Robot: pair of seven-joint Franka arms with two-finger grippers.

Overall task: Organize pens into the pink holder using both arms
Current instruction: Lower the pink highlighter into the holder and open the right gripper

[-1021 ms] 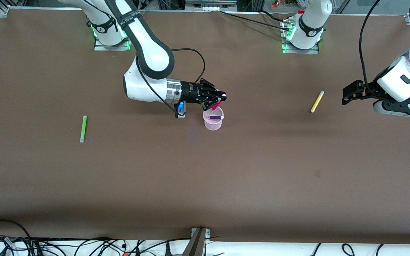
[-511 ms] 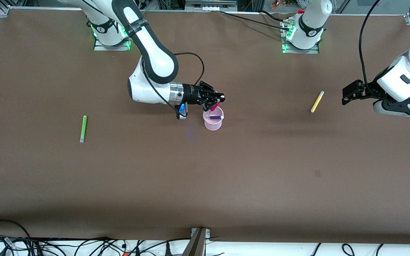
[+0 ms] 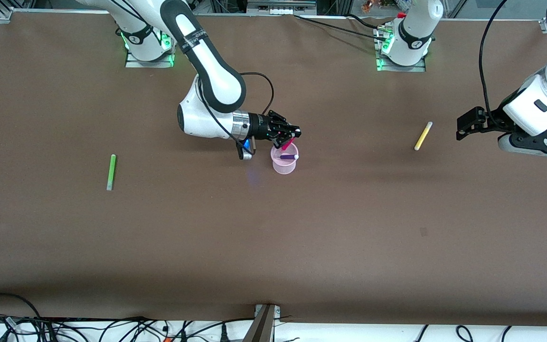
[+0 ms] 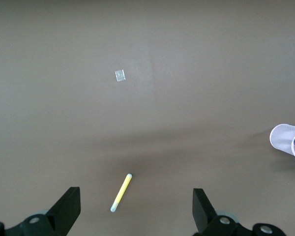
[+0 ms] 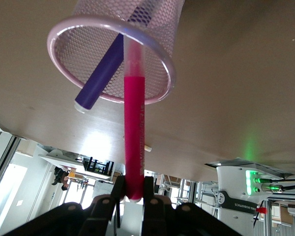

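The pink holder (image 3: 284,162) stands mid-table with the dark purple pen (image 3: 288,156) leaning inside it. My right gripper (image 3: 294,135) is shut on the magenta-pink pen (image 3: 288,143), whose tip reaches into the holder's mouth. In the right wrist view the pink pen (image 5: 134,132) runs from my right gripper (image 5: 133,189) into the holder (image 5: 157,59) beside the purple pen (image 5: 101,73). The yellow pen (image 3: 423,136) lies toward the left arm's end. My left gripper (image 3: 463,127) is open beside it; the pen (image 4: 121,192) shows between its fingers. The green pen (image 3: 111,171) lies toward the right arm's end.
A small pale mark (image 4: 120,75) sits on the brown table. Cables and a metal bracket (image 3: 265,323) run along the table edge nearest the front camera. Arm bases (image 3: 401,42) stand along the edge farthest from that camera.
My right arm has swung a little toward the holder and lowered, bringing the magenta-pink pen deeper into the holder's mouth. The left arm has not moved.
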